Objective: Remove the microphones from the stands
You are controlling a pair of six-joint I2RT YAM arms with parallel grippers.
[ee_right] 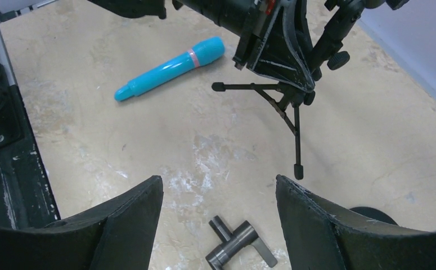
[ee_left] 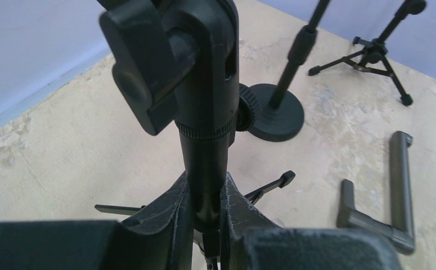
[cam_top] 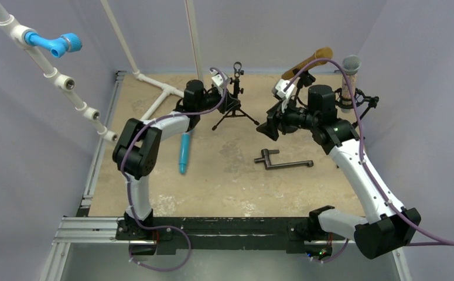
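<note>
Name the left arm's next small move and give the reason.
Probably open the left fingers and back off the tripod stand: they are shut on it, its clip looks empty, and the blue microphone already lies on the table.

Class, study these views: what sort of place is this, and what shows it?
Most likely a robotics test cell: left robot arm and right robot arm bolted to a metal frame, plain screens enclosing the tabletop, and props like a tripod microphone stand and blue microphone.
</note>
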